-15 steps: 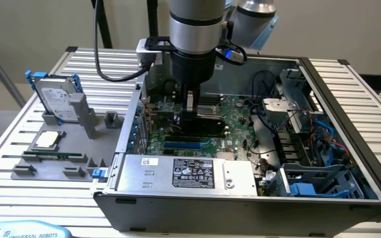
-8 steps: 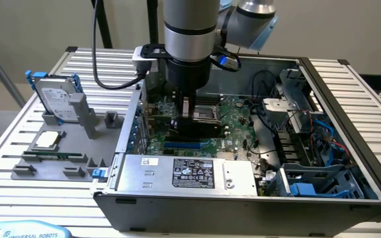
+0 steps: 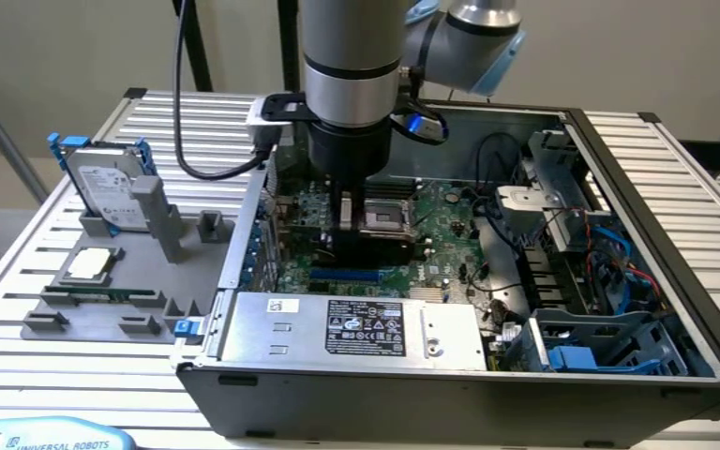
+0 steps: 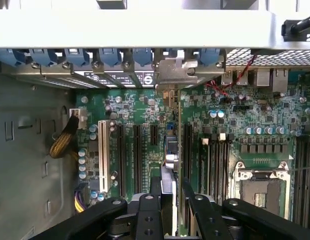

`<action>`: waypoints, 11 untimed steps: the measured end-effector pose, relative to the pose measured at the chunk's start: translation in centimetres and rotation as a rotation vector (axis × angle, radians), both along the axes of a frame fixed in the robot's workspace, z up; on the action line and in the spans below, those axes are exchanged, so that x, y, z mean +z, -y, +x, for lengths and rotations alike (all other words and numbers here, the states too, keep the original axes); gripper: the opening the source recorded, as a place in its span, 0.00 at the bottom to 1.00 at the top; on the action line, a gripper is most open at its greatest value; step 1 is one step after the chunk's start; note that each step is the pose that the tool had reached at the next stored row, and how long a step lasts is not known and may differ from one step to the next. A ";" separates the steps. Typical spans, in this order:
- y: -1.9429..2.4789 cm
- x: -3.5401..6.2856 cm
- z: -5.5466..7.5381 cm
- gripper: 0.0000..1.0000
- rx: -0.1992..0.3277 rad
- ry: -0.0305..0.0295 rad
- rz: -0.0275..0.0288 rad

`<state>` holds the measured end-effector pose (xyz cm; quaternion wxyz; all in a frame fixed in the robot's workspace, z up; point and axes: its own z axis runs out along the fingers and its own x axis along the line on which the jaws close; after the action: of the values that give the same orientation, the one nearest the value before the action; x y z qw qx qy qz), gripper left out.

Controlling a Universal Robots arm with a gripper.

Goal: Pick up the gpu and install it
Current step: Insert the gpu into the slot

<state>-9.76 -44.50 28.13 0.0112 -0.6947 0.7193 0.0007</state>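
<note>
My gripper [image 4: 174,205] is down inside the open computer case [image 3: 660,187], low over the green motherboard [image 4: 140,107]. Its two black fingers [image 4: 154,200] stand on either side of the gpu [image 4: 171,150], which I see edge-on as a thin upright card. The gripper is shut on it. The card's silver metal bracket [image 4: 172,72] sits against the case's rear slot row, beside the blue slot clips [image 4: 110,55]. The card stands in line with the dark expansion slots [image 4: 137,155]. In the exterior view the gripper [image 3: 357,239] is just in front of the processor socket [image 3: 392,217].
A hard drive in a blue frame [image 3: 108,187] stands on the grey fixture [image 3: 97,323] outside the case, at the exterior view's left, with a processor chip [image 3: 90,265] lying there too. The power supply [image 3: 348,328] fills the case's front. Cables [image 3: 579,244] and a drive cage [image 3: 610,342] are at the exterior view's right.
</note>
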 end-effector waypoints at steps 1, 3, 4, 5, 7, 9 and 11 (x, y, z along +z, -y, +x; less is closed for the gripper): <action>0.00 -0.08 -0.1 0.27 0.000 0.0000 0.0000; 0.00 -0.24 -0.1 0.27 -0.001 0.0000 0.0000; 0.00 -0.31 -0.2 0.27 -0.002 0.0000 -0.0001; 0.00 -0.38 -0.2 0.27 -0.003 0.0000 0.0000; 0.00 -0.50 -0.2 0.27 -0.007 -0.0001 0.0000; 0.00 -0.57 -0.3 0.27 -0.014 -0.0001 -0.0002; 0.00 -0.61 -0.3 0.27 -0.020 -0.0002 -0.0002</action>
<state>-10.04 -44.51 27.52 0.0111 -0.6875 0.7261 0.0006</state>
